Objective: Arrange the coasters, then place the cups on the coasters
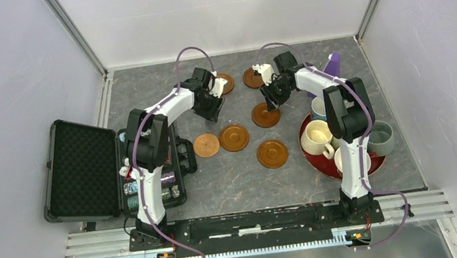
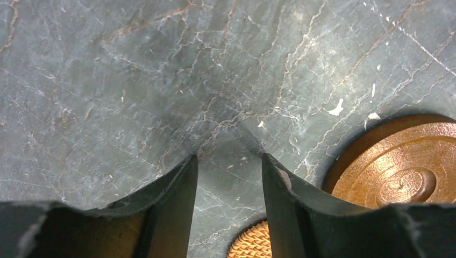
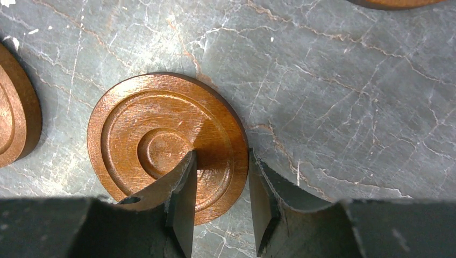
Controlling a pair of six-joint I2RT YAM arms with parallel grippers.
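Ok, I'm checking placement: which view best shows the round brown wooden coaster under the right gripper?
The right wrist view: the round brown wooden coaster sits large there, rings sharp. The top external view shows it small, without detail. The left wrist view misses it.

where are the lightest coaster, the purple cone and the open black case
lightest coaster (image 1: pixel 206 145), top view, its centre
purple cone (image 1: pixel 334 64), top view, its side
black case (image 1: pixel 79 167), top view, foam lining of the open lid
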